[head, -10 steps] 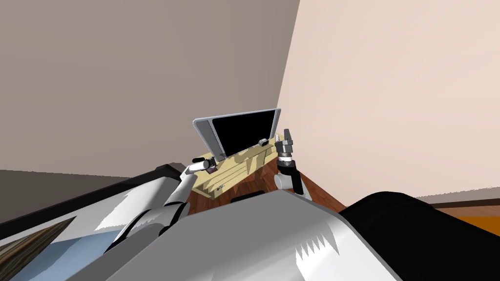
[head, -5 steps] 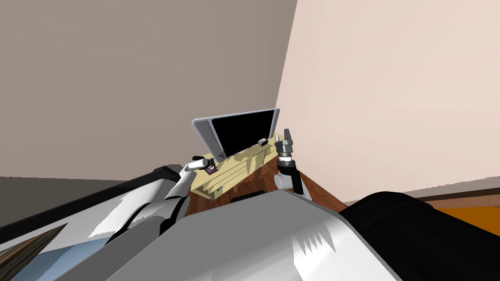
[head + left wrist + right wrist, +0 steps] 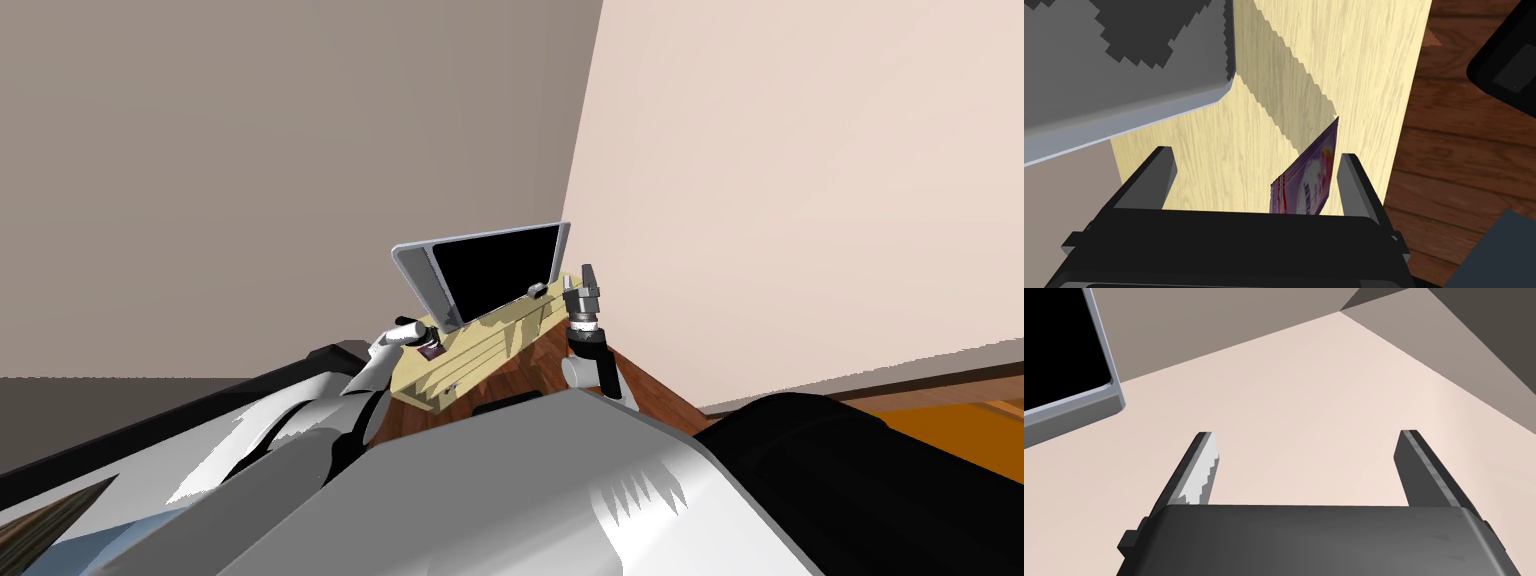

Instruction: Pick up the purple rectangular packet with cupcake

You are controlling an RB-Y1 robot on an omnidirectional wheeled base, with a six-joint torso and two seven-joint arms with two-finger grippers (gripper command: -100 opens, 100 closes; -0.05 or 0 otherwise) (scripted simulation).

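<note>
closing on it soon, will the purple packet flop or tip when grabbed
Probably floppy and light: the packet is a thin pouch with a crimped end. It seems to stand on edge on the desk, near one side of the open jaws, so a one-sided push might tip it.

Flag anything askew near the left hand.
The purple packet stands on edge, tilted, above the pale wooden top. It sits off-centre in the open left hand, close to one side. Nothing else looks odd.
</note>
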